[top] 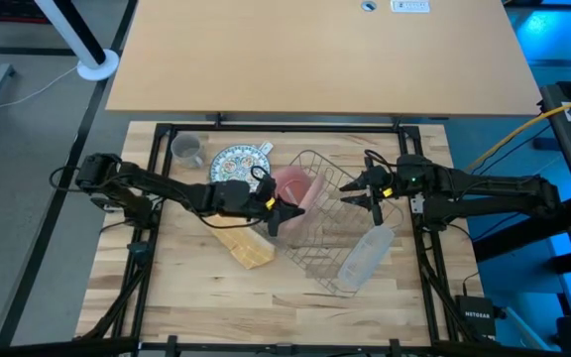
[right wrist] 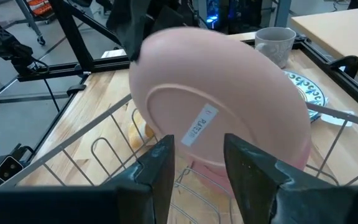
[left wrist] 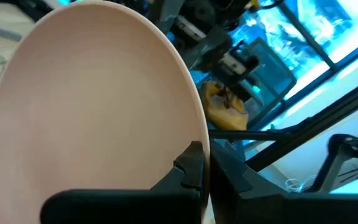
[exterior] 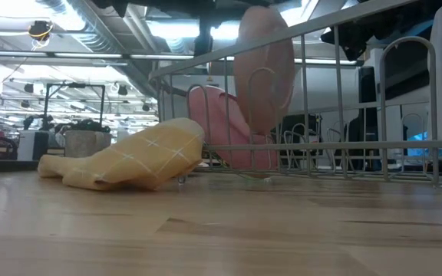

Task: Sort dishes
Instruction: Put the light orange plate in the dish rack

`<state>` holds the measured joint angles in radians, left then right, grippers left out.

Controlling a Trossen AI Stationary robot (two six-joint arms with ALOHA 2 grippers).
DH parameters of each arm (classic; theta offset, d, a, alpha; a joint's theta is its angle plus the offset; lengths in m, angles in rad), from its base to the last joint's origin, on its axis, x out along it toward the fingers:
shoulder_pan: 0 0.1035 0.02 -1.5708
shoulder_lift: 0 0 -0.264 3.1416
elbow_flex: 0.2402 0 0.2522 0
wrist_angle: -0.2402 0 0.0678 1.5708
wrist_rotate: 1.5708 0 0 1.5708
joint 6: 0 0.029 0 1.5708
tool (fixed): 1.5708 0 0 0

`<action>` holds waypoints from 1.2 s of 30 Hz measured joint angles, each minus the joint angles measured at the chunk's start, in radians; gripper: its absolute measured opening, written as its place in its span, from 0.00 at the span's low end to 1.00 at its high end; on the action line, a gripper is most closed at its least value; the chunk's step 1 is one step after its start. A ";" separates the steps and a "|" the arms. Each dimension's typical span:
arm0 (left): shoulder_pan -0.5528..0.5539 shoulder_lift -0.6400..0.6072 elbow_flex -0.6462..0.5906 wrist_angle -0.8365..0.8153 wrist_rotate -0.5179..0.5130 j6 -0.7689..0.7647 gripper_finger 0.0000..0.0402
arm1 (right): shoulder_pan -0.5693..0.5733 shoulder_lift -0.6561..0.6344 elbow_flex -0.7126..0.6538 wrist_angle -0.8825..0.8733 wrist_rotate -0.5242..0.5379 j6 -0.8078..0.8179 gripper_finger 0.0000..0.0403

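A: Where does the left arm sit?

B: It reaches in low from the desk's left edge, bent at the elbow, and its left claw is clenched on the rim of the pink plate, holding it on edge over the wire rack.

A: And what lies near that claw?

B: The yellow checked cloth is heaped just beside it on the desk. Behind it lie a patterned plate and, farther off, the small grey mug. A pink bowl stands on edge in the rack, just past the held plate.

A: The right arm?

B: It stretches in level from the right. Its right claw hovers released at the rack's far rim, fingers apart, grasping nothing, facing the plate's underside. A clear oblong tray lies at the rack's near corner, beside that claw.

A: The room?

B: Beyond the desk, a second pale table and ceiling lights.
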<state>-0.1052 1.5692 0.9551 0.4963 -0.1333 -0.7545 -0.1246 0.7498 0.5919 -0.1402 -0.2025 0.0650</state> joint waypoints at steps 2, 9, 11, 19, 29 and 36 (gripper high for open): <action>-0.003 0.000 0.000 0.022 0.001 0.003 0.00 | 0.000 0.000 0.000 0.000 0.000 -0.007 0.35; -0.017 0.001 0.000 0.005 0.011 0.001 0.00 | 0.000 0.000 0.000 -0.017 0.000 -0.013 0.35; -0.024 0.001 0.000 0.006 0.011 0.001 0.00 | 0.000 0.000 0.000 -0.020 0.000 -0.013 0.35; -0.040 0.001 0.000 -0.058 0.013 -0.020 0.00 | 0.000 0.000 0.000 -0.020 0.000 -0.013 0.35; -0.032 0.031 0.002 -0.032 0.011 -0.050 0.00 | 0.000 0.000 0.000 -0.021 0.000 -0.012 0.35; -0.010 0.026 0.003 -0.064 0.012 -0.071 0.01 | 0.000 0.001 0.000 -0.018 -0.001 -0.011 0.35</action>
<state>-0.1154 1.5949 0.9576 0.4326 -0.1215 -0.8258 -0.1246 0.7509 0.5919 -0.1585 -0.2031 0.0538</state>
